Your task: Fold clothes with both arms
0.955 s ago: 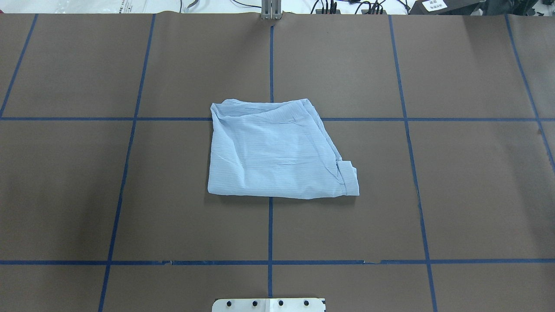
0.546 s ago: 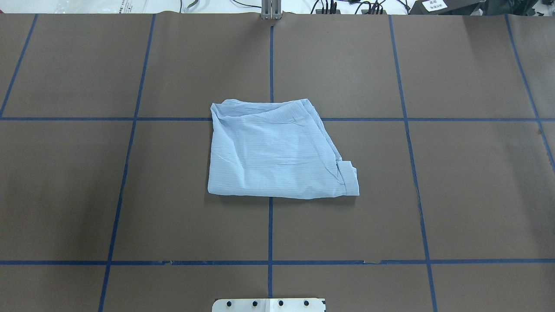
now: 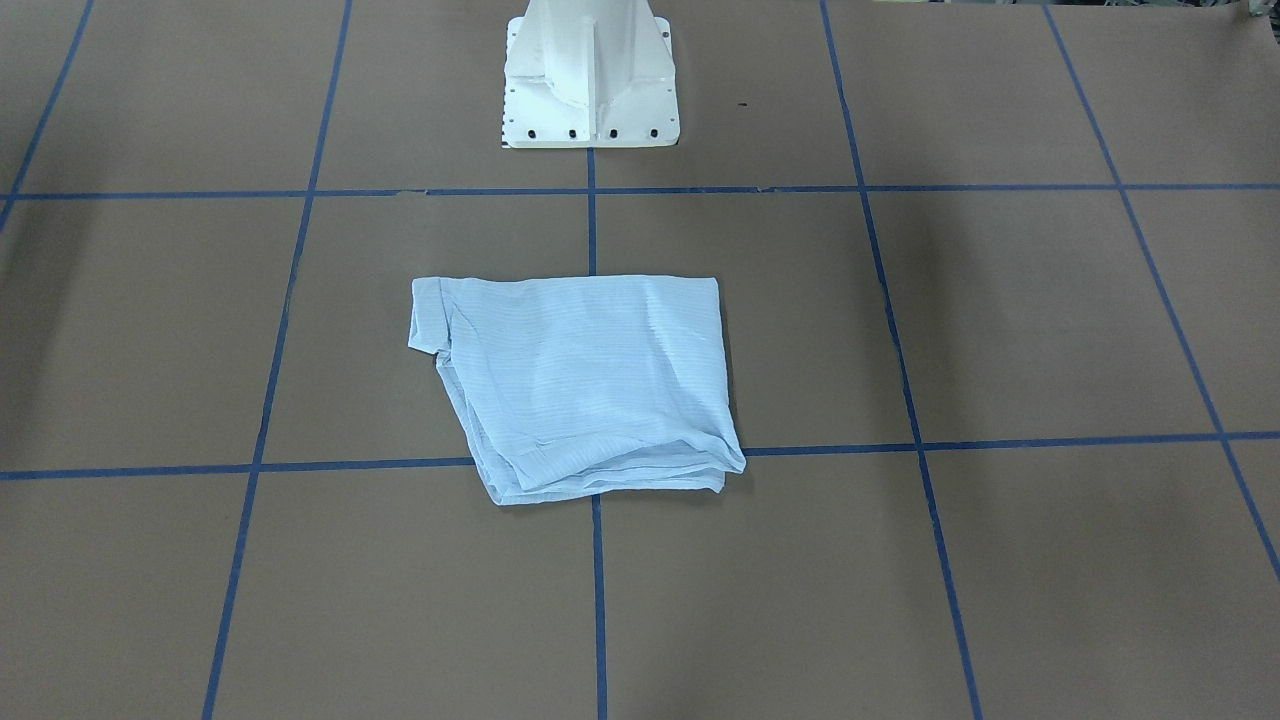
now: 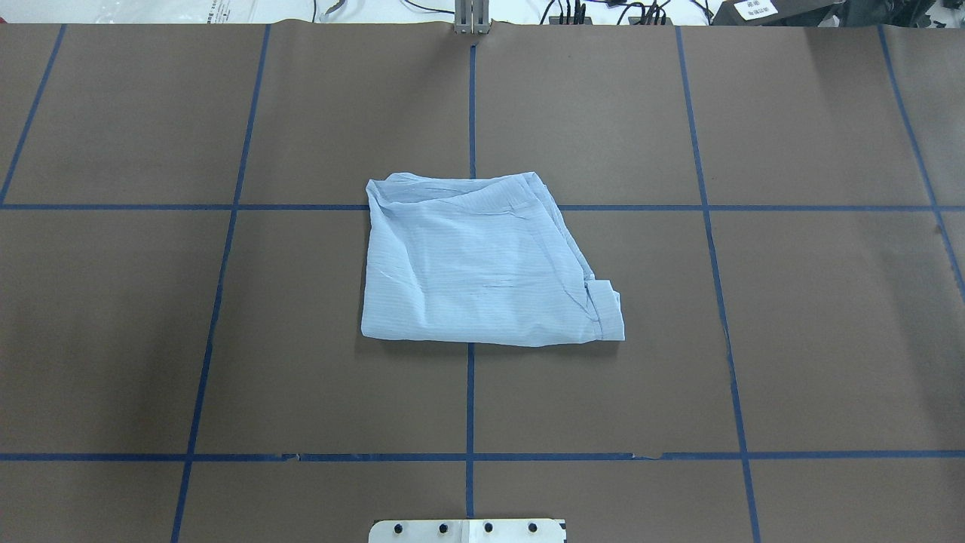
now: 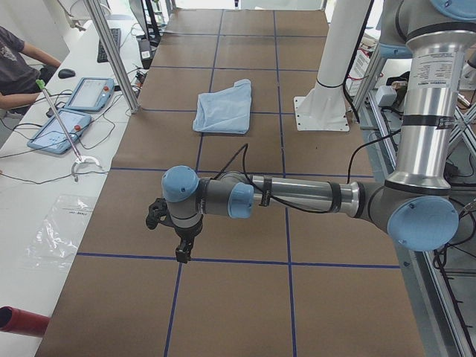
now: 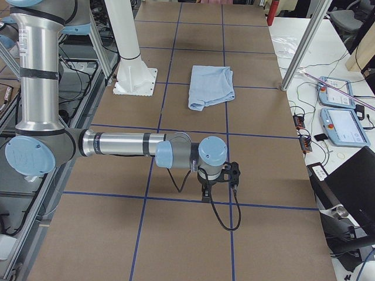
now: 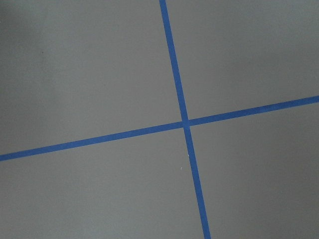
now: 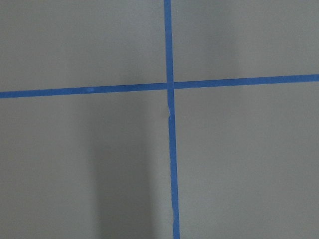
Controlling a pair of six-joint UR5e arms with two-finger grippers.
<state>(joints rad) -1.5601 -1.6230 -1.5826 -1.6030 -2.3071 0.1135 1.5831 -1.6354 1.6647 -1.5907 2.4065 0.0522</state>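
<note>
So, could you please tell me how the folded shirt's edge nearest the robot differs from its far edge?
On the shirt, the near edge is wider than the far edge. The near edge runs straight and smooth; the far edge is wrinkled and shows stacked layers. The near edge ends in a small flap at the robot's right; the far edge has none. Both lie flat on the table and cross the centre tape line.
</note>
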